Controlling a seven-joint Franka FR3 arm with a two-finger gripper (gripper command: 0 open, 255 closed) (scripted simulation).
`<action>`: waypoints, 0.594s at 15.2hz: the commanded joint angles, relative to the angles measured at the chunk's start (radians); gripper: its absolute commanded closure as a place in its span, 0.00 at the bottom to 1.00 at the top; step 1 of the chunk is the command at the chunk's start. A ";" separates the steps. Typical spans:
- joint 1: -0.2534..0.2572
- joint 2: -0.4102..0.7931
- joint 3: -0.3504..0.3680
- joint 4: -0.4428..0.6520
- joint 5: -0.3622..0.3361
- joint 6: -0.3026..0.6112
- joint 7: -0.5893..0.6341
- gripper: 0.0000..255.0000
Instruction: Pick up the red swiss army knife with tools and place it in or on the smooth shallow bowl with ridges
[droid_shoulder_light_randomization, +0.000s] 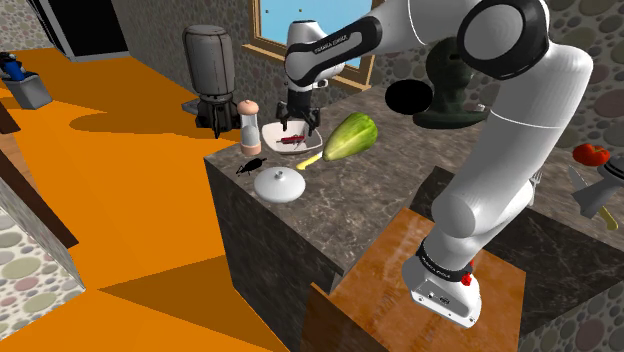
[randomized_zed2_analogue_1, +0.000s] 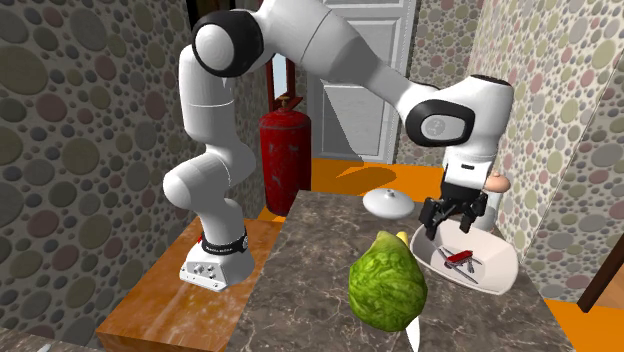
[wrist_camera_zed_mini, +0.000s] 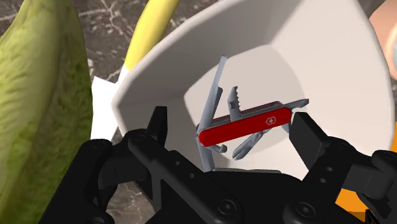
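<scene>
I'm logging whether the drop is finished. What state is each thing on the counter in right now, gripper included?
red swiss army knife: tools fanned out, lying inside the bowl, not clasped.
white bowl: upright, holding the knife.
gripper: fingers open, just above the knife.
green vegetable: lying on its side beside the bowl.
white lid: knob up.
</scene>
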 joint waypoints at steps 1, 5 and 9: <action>-0.001 -0.021 0.001 0.038 0.009 -0.058 -0.006 0.00; -0.002 -0.030 0.002 0.055 0.013 -0.083 -0.009 0.00; -0.002 -0.029 0.002 0.055 0.013 -0.083 -0.009 0.00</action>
